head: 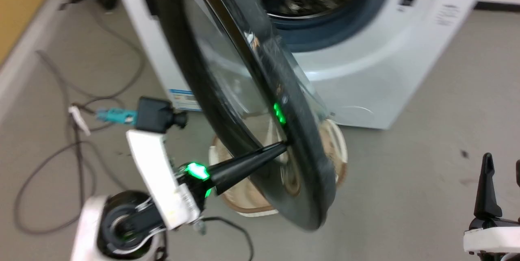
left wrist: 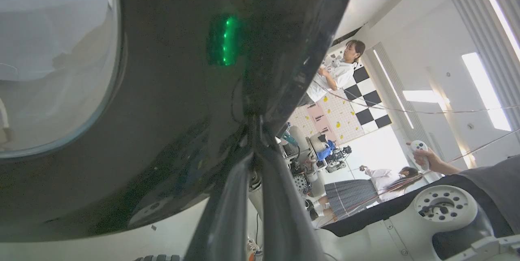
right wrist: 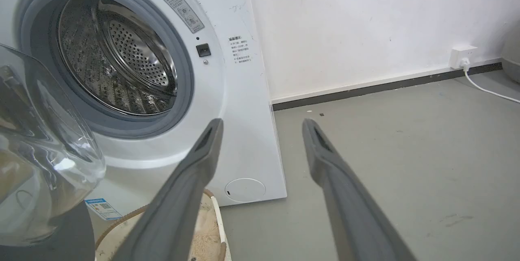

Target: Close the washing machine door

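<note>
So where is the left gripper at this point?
In the head view the left gripper reaches in from the lower left, its shut tips against the black rim of the open washing machine door, with the cream basket on the floor beyond.

blk door (head: pixel 239 94), wht washer (head: pixel 365 70), grey floor (head: pixel 426 151)

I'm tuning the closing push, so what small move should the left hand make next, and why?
Probably push the left hand toward the washing machine: its closed fingertips rest against the outer face of the washing machine door near its rim, and the door stands wide of the drum.
</note>
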### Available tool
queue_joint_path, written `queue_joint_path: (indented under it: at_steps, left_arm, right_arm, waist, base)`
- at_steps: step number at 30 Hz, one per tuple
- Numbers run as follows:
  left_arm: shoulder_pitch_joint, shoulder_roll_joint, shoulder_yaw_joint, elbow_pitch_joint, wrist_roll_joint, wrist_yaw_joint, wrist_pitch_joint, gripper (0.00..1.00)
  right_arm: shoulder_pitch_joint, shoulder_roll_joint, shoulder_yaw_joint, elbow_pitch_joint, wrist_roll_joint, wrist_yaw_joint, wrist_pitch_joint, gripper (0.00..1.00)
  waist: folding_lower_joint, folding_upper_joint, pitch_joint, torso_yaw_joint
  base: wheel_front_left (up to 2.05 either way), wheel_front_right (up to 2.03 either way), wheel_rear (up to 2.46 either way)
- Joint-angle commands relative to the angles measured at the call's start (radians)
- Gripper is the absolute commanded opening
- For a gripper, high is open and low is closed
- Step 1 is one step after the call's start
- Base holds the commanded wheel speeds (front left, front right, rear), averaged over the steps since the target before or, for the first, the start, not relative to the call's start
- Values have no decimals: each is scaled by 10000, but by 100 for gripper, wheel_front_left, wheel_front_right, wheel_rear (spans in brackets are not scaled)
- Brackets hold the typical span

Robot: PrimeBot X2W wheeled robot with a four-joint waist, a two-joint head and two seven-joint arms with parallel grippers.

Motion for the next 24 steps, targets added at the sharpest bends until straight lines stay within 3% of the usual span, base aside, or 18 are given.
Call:
queue_joint_path:
  at_steps: [1,9,14,19,22,24]
  left_arm:
    - [-307,-62,-243,180,-93,-44,-236,0]
    - [-1390,-82,-1126,1627,403,-45,-2088,0]
    - [-1440,71,-1870,1675,1195,-45,-3597,0]
    - [-1336,1089,-2866,1323,2761,-45,-5745,0]
    - [-1403,2082,-3420,1557,4802,-45,-7738,0]
    - [-1420,2451,-3419,2125,6351,-12,-9199,0]
  right_arm:
    - [-154,-3,44,-29,72,8,-42,100]
    - [-275,-3,356,-64,52,8,-42,100]
    - [-132,-3,249,-109,46,8,-42,100]
    - [21,-3,221,-114,-12,8,-42,100]
    - [67,-3,232,-178,-50,8,-42,100]
    - [84,-3,233,-250,-89,8,-42,100]
  waist:
    - [0,0,297,-638]
    - [0,0,459,-1440]
    - [0,0,278,-1434]
    - [0,0,-28,-1115]
    - [0,0,-214,-904]
    - [0,0,-326,-782]
  base:
    - [0,0,0]
    - [0,0,0]
    - [0,0,0]
    - [0,0,0]
    - [0,0,0]
    - [0,0,0]
